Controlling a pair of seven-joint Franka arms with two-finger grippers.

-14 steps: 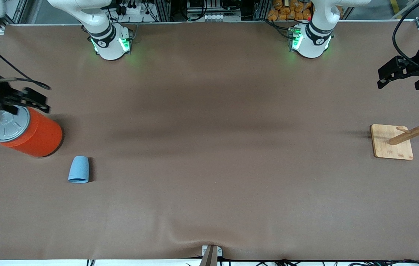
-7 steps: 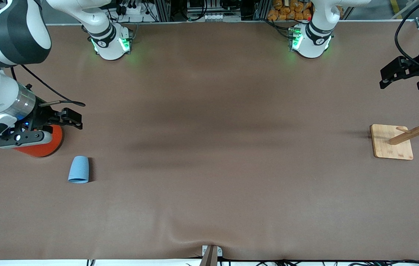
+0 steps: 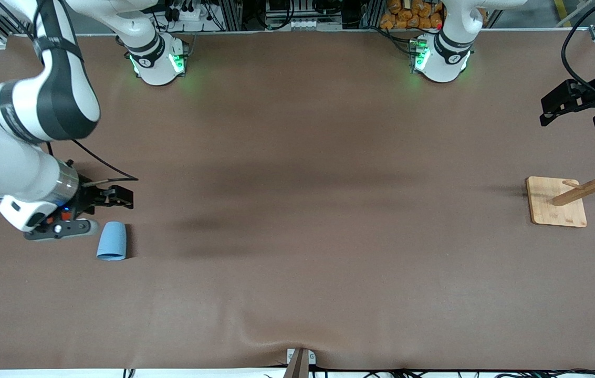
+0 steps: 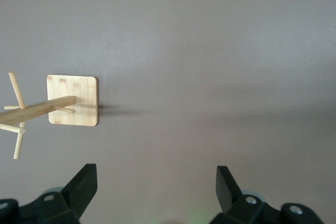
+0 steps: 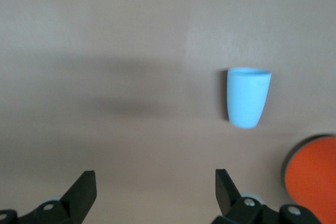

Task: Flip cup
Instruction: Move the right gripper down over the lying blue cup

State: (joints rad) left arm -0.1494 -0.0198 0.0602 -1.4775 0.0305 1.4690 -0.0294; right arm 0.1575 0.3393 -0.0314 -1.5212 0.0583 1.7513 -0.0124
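Note:
The small light-blue cup (image 3: 111, 241) rests on the brown table toward the right arm's end, its wide end toward the front camera. The right wrist view shows the cup (image 5: 249, 97) off to one side of the fingers. My right gripper (image 3: 128, 197) hangs open and empty well above the table, beside the cup's narrow end. The right gripper (image 5: 155, 179) has only bare table between its fingers. My left gripper (image 3: 548, 110) waits open and empty in the air at the left arm's end of the table. The left gripper (image 4: 156, 174) also frames bare table.
The orange can (image 5: 312, 174) stands close to the cup, mostly hidden under the right arm in the front view. A wooden peg rack on a square base (image 3: 557, 202) stands at the left arm's end, below the left gripper; the rack (image 4: 72, 100) shows in the left wrist view.
The right arm has swung from over the orange can toward the front camera, and its gripper has come down beside the cup. The cup has not moved. The left gripper has barely shifted.

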